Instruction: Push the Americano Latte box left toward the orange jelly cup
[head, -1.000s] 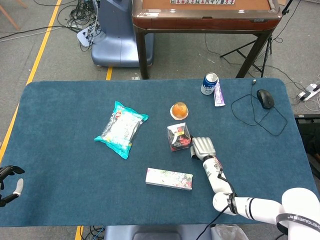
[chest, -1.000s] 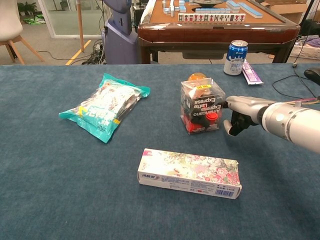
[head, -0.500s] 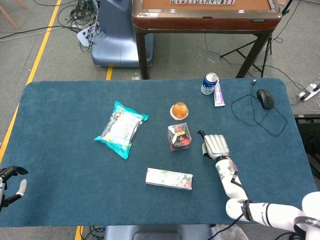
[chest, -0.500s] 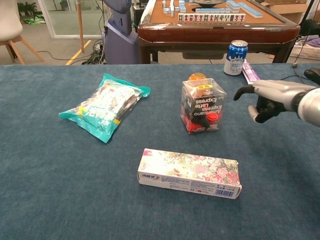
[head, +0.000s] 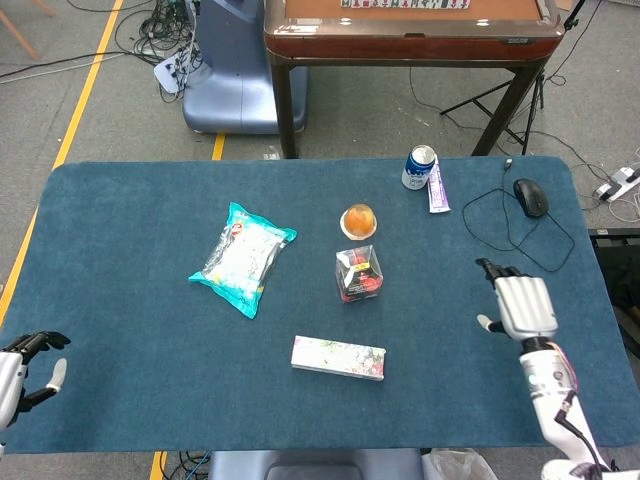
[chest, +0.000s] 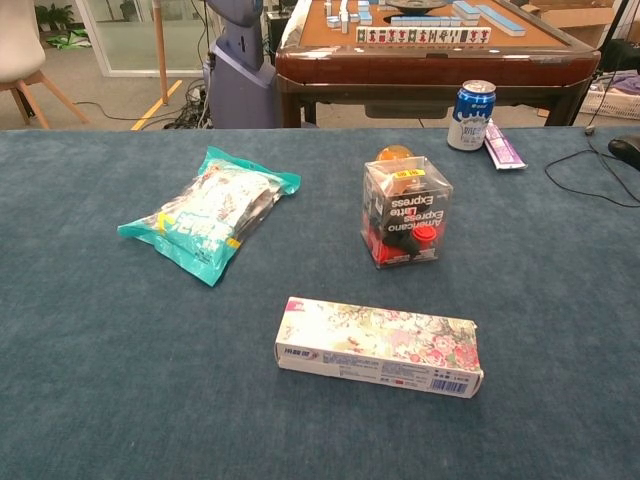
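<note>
Nearest the robot, the left hand (head: 22, 368) is hanging at the table's (head: 120, 200) near-left corner, fingers loosely curled around nothing. The right hand (head: 523, 306) is hovering over the right part of the table, fingers apart and holding nothing, well apart from the box (head: 358, 273).

Between the hands, the flowered carton (chest: 380, 346) is lying close in front of the box. Any sweep coming in low from the near side is risking a knock on it.

The box is sitting mid-table with the jelly cup (head: 359, 220) just behind it, more beyond than to its left. A push aimed straight left is therefore likely to slide the box past the cup rather than toward it. The box is tall and clear-walled, so a high contact is risking a tip-over on the cloth, and a shove angled away is risking bumping the cup.

Farther back, the can (head: 420, 167) is lying out of the path.

The head view is showing both hands and the gap between box and cup. The chest view is showing neither hand, and the box (chest: 404, 210) is hiding most of the cup (chest: 395, 154), but its label is reading clearly there.
</note>
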